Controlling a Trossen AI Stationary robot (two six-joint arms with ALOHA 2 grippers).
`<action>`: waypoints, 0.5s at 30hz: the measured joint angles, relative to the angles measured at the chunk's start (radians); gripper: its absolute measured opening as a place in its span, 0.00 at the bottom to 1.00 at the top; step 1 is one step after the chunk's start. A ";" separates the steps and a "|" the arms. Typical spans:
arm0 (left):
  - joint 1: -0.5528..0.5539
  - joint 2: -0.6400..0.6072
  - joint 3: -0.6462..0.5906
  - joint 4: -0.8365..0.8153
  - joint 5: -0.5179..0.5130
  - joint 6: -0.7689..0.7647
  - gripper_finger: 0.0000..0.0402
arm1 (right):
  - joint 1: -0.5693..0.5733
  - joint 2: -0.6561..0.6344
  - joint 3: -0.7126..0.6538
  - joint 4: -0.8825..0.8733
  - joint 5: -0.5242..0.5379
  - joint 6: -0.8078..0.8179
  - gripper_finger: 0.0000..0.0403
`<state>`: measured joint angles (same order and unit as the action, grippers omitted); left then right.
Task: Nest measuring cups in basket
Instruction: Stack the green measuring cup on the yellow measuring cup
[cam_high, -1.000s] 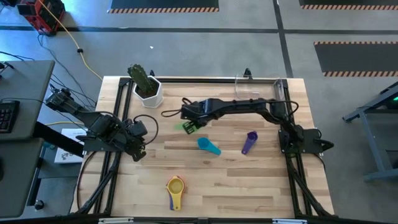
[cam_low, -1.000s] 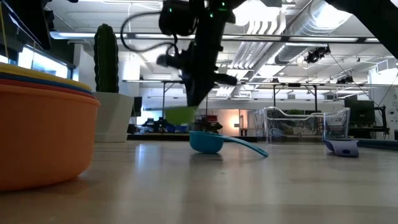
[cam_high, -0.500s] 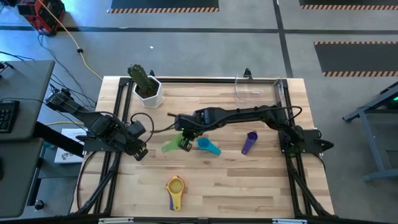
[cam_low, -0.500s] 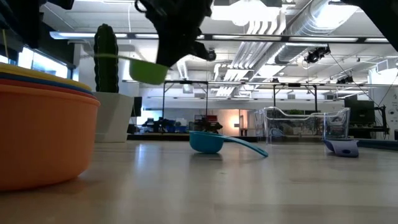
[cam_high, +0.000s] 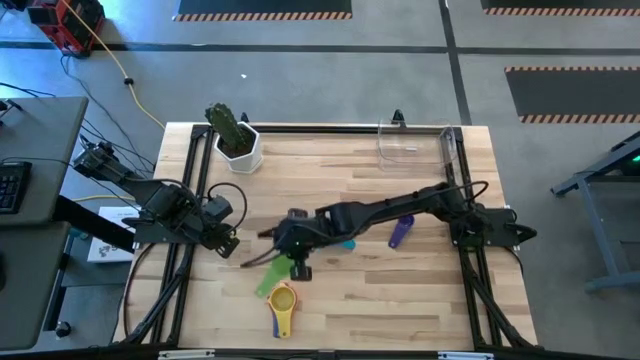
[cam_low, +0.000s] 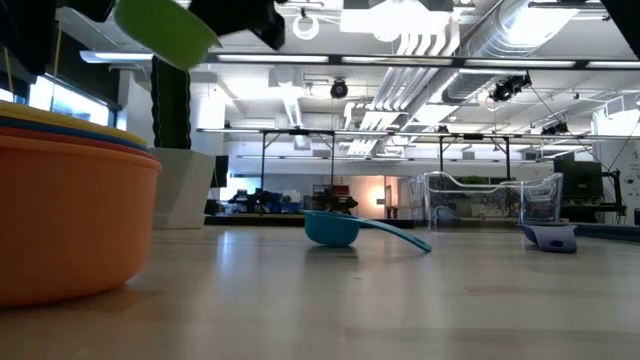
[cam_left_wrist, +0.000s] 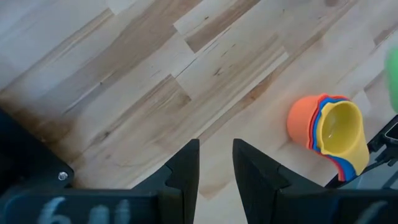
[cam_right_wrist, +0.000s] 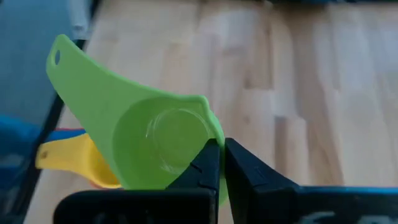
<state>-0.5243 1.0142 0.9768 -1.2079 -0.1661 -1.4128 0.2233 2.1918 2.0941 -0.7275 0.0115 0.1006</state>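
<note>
My right gripper (cam_high: 288, 262) reaches across the table's middle toward the near edge, shut on the green measuring cup (cam_high: 268, 280), which hangs in the air just above a nested stack of orange, blue and yellow cups (cam_high: 282, 303). The teal cup (cam_high: 346, 241) and the purple cup (cam_high: 400, 229) lie on the wood. The clear basket (cam_high: 410, 141) stands at the far edge. My left gripper (cam_high: 228, 245) waits at the left edge, its fingers a little apart (cam_left_wrist: 216, 163), touching nothing. My right gripper pinches the green cup's bowl wall (cam_right_wrist: 208, 134) at the rim, opposite the handle, one finger inside the bowl and one outside. The cup is lifted clear of the table. Its handle (cam_right_wrist: 62, 59) points away from the fingers, toward the near left.
A white pot with a cactus-like plant (cam_high: 236, 142) stands at the far left corner. The stack (cam_low: 70, 215) sits close to the near edge. Bare wood lies to the right of the stack and around the purple cup (cam_low: 548, 237).
My right gripper has carried the green cup from the table's middle toward the near edge and slightly left, rising as it went, and has turned so the cup's handle swings toward the near left. The cup now hangs over the nested stack. The other cups stay put.
</note>
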 joint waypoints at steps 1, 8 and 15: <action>0.000 0.000 0.000 0.000 0.000 0.000 0.22 | 0.007 0.000 0.000 0.012 -0.007 -0.021 0.00; 0.000 0.000 0.000 0.002 -0.009 -0.026 0.22 | 0.047 0.023 0.000 0.119 -0.057 -0.143 0.00; 0.000 0.000 0.000 0.004 -0.039 -0.027 0.22 | 0.077 0.061 0.000 0.185 -0.101 -0.241 0.00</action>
<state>-0.5240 1.0145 0.9768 -1.2038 -0.2046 -1.4395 0.3002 2.2532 2.0945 -0.5426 -0.0899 -0.1404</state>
